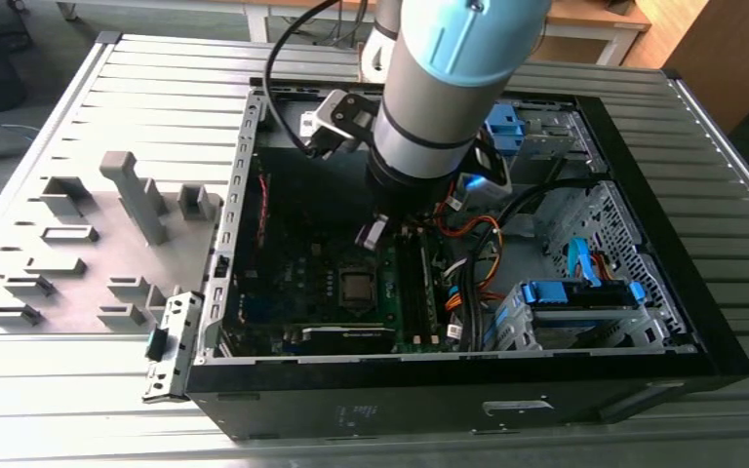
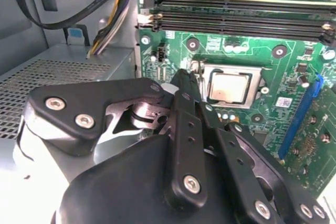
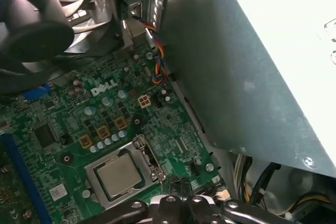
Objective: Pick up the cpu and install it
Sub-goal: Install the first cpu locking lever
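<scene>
- Black linkage bars of our gripper (image 2: 181,85) crowd the lower half of the second wrist view, and they narrow to a tip that looks pressed together with nothing between the fingers.
- We see that tip just beside the cpu (image 2: 229,88), apart from it, not touching.
- Our cpu lies flat in its socket (image 2: 202,80) on the green motherboard (image 2: 273,72), tan-grey face up, with the metal frame around it; in the first wrist view the same chip (image 3: 118,175) sits in the lower middle of the frame.
- We find the gripper's black parts (image 3: 176,203) along the bottom edge of the first wrist view, close under the socket.
- Dark memory slots (image 2: 236,14) run across the upper part of the second wrist view, above the socket.
- We see a grey power supply box (image 3: 247,77) across the right of the first wrist view, and a black fan (image 3: 47,24) at its upper left.
- From the exterior view, our arm (image 1: 447,88) reaches down from the top centre into the open computer case (image 1: 687,322), with its lower end above the board and the chip (image 1: 355,285) just below it in the frame.
- We note grey plastic fixtures (image 1: 134,195) on the ribbed metal table (image 1: 89,409), well apart at the exterior view's left.
</scene>
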Available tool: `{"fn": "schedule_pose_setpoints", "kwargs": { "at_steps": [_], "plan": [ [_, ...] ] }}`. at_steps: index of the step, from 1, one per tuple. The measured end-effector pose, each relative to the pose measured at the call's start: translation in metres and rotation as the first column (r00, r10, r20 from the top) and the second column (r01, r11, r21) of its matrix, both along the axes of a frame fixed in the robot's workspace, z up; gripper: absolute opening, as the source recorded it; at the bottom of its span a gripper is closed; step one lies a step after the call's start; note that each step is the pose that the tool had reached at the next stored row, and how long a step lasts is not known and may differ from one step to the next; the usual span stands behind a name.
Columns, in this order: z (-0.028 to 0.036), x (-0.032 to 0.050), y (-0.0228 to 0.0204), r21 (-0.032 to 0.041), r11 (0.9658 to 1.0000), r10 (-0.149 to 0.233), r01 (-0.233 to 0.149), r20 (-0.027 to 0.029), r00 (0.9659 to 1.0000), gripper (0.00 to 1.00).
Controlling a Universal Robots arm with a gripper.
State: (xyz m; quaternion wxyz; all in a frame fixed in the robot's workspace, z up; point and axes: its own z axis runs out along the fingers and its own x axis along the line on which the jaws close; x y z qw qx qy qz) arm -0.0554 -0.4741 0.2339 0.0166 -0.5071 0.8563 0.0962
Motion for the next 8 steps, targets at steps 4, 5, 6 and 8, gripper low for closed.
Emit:
{"fn": "schedule_pose_setpoints", "kwargs": {
  "at_steps": [4, 5, 6, 8],
  "plan": [
    [0.0000, -0.0002, -0.0028, -0.0029, 1.0000, 0.001, -0.001, 0.0000, 1.0000, 0.11],
    [0.0000, -0.0003, -0.0034, -0.0039, 1.0000, 0.002, -0.002, 0.0000, 1.0000, 0.11],
    [0.0000, -0.0003, -0.0040, -0.0049, 1.0000, 0.002, -0.002, 0.0000, 1.0000, 0.11],
    [-0.0001, -0.0004, -0.0052, -0.0074, 1.0000, 0.003, -0.003, 0.0000, 1.0000, 0.11]
  ]
}}
